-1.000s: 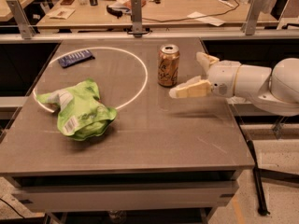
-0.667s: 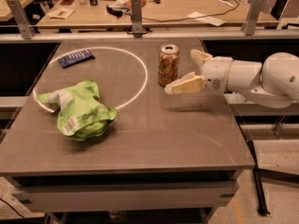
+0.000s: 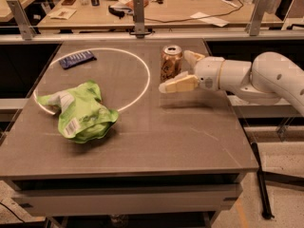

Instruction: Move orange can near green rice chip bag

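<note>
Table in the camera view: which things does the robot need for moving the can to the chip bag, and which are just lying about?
In the job:
orange can
green rice chip bag
gripper, open, at the can, a finger on either side of it

Lying about:
dark blue wrapper
white ring on the table

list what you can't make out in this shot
Camera view, base of the orange can: hidden by the near finger of the open gripper around it; contact unclear.
Lettering on the can: too small.
Rest of the arm: cut off by the picture's right edge.
Print on the green bag: crumpled, too small.
</note>
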Robot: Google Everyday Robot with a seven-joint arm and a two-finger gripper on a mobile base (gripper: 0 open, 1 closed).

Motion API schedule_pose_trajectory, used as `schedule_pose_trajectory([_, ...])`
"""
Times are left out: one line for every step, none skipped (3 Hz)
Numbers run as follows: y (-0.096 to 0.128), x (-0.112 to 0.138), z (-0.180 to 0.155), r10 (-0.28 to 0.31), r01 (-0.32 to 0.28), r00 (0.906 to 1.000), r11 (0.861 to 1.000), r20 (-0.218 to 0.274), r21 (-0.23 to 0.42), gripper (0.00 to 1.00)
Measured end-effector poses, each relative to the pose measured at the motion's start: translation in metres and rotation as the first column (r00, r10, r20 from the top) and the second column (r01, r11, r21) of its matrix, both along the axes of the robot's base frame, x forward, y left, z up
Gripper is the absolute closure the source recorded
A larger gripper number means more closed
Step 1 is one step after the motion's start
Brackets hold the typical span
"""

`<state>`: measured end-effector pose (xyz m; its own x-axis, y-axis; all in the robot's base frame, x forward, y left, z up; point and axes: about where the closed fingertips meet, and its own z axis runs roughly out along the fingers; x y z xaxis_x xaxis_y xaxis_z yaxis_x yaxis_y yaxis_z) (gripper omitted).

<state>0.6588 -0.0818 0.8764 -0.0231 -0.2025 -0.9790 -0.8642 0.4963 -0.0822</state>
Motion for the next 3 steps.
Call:
schedule_pose_trajectory([0.011, 0.006, 0.000, 0.011, -0.011, 0.9999, 1.000, -0.004, 0.019, 0.00])
schedule_pose_trajectory([0.018, 0.012, 0.002, 0.006, -0.006, 1.0000, 0.999, -0.005, 0.033, 0.00])
schedule_pose_trajectory([0.022, 0.016, 0.003, 0.002, -0.002, 1.0000, 0.999, 0.002, 0.046, 0.16])
